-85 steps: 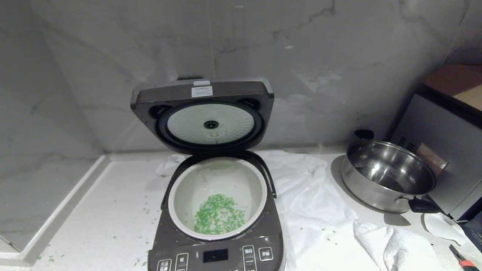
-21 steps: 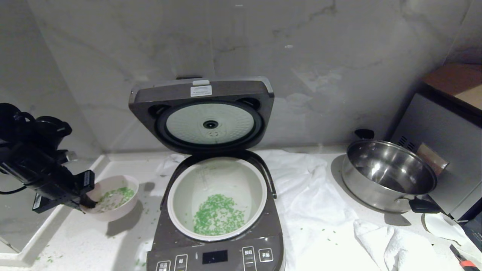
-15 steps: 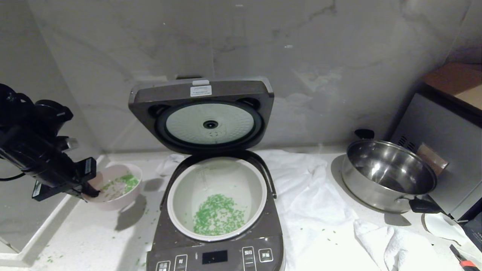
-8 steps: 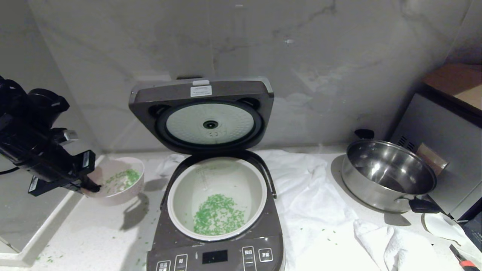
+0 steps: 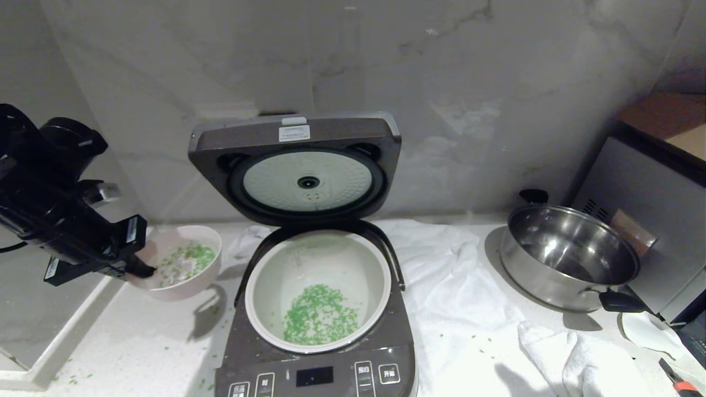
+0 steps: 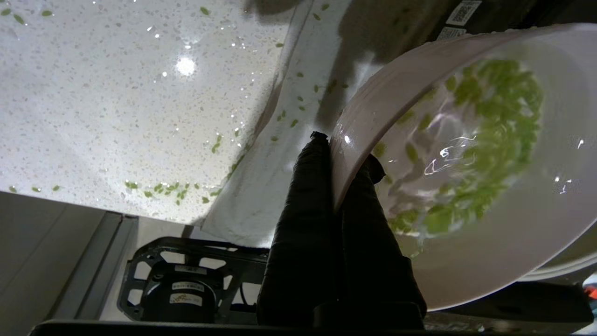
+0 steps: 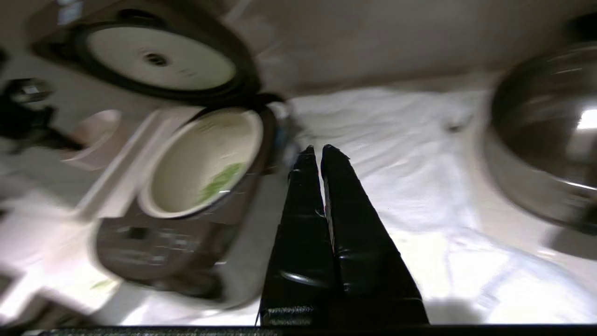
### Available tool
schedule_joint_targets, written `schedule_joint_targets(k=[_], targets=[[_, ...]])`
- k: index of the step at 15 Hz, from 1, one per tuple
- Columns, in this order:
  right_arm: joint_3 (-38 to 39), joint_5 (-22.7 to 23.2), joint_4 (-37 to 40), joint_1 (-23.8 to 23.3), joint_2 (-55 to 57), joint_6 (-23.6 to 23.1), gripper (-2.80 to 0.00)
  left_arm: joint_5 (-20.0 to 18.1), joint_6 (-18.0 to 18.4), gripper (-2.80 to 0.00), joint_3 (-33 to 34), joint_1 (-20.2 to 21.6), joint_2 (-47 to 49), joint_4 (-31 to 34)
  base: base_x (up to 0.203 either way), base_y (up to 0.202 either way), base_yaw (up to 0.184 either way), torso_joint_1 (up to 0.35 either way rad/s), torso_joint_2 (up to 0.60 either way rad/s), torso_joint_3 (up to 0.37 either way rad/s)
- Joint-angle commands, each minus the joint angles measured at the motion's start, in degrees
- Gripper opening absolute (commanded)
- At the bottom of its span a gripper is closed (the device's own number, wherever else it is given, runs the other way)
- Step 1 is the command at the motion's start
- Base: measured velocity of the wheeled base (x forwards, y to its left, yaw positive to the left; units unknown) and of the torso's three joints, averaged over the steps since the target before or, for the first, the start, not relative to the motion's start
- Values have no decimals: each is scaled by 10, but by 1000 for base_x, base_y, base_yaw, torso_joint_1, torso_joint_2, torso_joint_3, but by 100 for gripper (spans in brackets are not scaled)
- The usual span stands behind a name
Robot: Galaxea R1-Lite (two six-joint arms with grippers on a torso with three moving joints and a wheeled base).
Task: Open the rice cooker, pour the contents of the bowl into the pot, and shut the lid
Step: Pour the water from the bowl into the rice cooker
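The rice cooker (image 5: 314, 353) stands in the middle of the counter with its lid (image 5: 295, 165) swung up against the wall. Its pot (image 5: 331, 259) has green bits (image 5: 320, 320) lying on the bottom. My left gripper (image 5: 144, 270) is shut on the near rim of the pink bowl (image 5: 182, 289), holding it well above the counter, left of the cooker. The contents of the bowl (image 5: 190, 258) are still inside. The left wrist view has one fingertip (image 6: 317, 154) outside the bowl (image 6: 489, 261) wall and one inside. My right gripper (image 7: 320, 150) is shut and empty over the white cloth, right of the cooker (image 7: 154, 242).
A steel pan (image 5: 568, 256) with black handles sits at the right on the bare counter (image 5: 458, 286), beside a grey appliance (image 5: 651, 220). A crumpled towel (image 5: 595, 358) lies front right. Loose green bits (image 5: 71, 379) dot the counter. A raised ledge (image 5: 83, 325) borders the left.
My left gripper has come into view, then raised the bowl and carried it right, nearer the cooker. A shadow has appeared on the cloth at the front right.
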Motion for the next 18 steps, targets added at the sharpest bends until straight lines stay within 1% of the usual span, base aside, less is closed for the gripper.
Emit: schedule_joint_targets(k=[1,3,4,5,6,7,9,11,15,18], targets=[[-78,80,-9,6,191,28,-280,-1,-2,-280,8,-6,-10,4,0,0,0,0,0,0],[-179,146,-2,12,264,77,-280,-1,-4,-280,13,-8,-13,7,0,0,0,0,0,0],[-226,180,14,18,298,101,-280,0,-5,-280,15,-8,-14,7,0,0,0,0,0,0],[-264,208,35,27,330,117,-280,-1,-5,-280,15,-8,-15,7,0,0,0,0,0,0],[-295,225,56,48,357,128,-280,0,-5,-280,15,-8,-15,7,0,0,0,0,0,0],[-320,233,76,76,382,138,-280,0,-5,-280,15,-9,-17,8,0,0,0,0,0,0],[-352,240,104,117,419,164,-280,0,-6,-280,16,-11,-20,8,0,0,0,0,0,0],[-356,250,109,140,442,188,-280,0,-6,-280,17,-11,-21,8,0,0,0,0,0,0],[-369,284,106,143,483,191,-280,0,-6,-280,19,-18,-21,8,0,0,0,0,0,0],[-433,290,109,143,562,189,-280,0,-8,-280,15,-20,-22,8,0,0,0,0,0,0]])
